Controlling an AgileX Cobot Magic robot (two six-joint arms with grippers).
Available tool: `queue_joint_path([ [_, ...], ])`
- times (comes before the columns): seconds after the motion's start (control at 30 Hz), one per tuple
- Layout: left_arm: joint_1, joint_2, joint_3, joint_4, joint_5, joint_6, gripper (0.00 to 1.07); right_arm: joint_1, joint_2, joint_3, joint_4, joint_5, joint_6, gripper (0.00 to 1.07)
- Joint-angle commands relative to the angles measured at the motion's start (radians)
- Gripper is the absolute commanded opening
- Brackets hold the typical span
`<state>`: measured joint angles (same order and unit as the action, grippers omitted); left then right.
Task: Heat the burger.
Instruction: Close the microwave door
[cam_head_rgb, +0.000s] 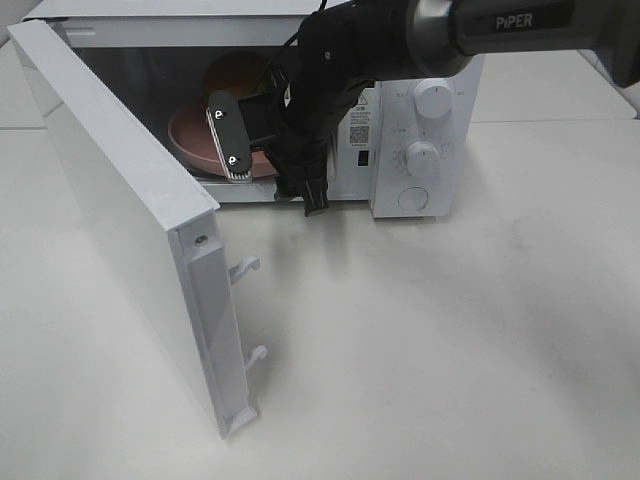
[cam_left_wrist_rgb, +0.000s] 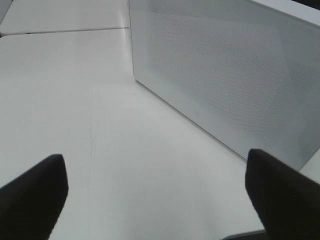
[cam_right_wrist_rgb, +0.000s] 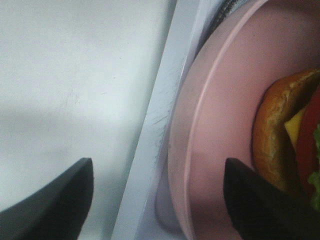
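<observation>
Left gripper (cam_left_wrist_rgb: 157, 192): held spread, nothing gripped (not seen in the high view).
Burger (cam_head_rgb: 236, 72): set on pink plate (cam_head_rgb: 190, 135), inside open microwave (cam_head_rgb: 450, 130).
Right gripper (cam_right_wrist_rgb: 160, 195): spread at the cavity mouth, plate rim between its fingers. Burger is found just ahead, deeper in. This is judged the nearer arm.

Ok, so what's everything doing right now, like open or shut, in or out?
Microwave door: swung wide open.
Burger: on the pink plate, inside the microwave.
Pink plate: inside the microwave, near its front edge.
Right gripper: open, at the microwave's mouth, holding nothing.
Left gripper: open, empty, above the table.
</observation>
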<state>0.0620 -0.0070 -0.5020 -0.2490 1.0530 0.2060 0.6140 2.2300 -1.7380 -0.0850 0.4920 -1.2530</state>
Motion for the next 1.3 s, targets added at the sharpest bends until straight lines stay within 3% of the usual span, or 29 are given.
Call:
queue_joint_path([
  [0.03, 0.002, -0.021, 0.003, -0.002, -0.011, -0.001, 0.88, -0.002, -0.036, 0.035, 0.008, -0.022, -0.002, 0.77],
  [1.3, 0.002, -0.021, 0.003, -0.002, -0.011, -0.001, 0.88, -0.027, -0.487, 0.542, -0.055, -0.199, 0.108, 0.76],
])
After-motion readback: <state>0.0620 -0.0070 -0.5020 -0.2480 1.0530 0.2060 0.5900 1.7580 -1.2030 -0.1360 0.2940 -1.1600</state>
